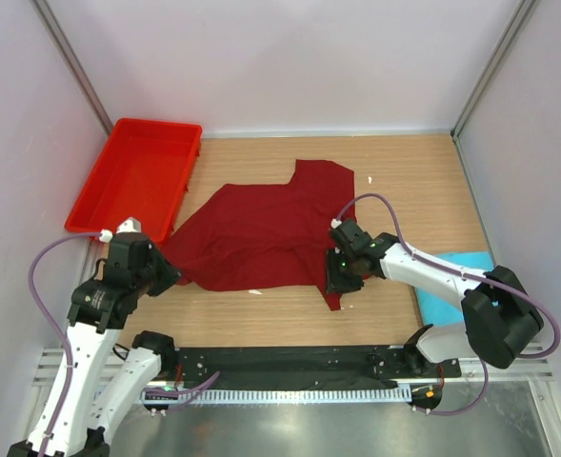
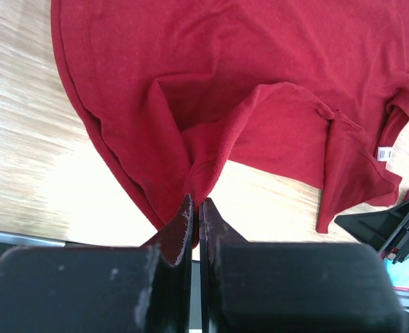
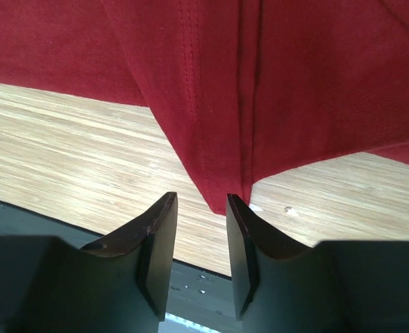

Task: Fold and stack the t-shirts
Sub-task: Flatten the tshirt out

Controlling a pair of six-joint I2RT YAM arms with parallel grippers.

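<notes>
Maroon shirt (image 1: 261, 233) lies unfolded and rumpled across the middle of the bench (image 1: 404, 181); its left edge is bunched into a peak and pinched between the left jaws, which are pressed together on the cloth. A turquoise shirt (image 1: 470, 259) at the near right is mostly hidden under the right arm, so its fold cannot be judged. The right jaws stand spread at the maroon shirt's near-right corner, its tip just ahead of the gap, and a red tray (image 1: 128, 181) sits far left, just beside the shirt.
</notes>
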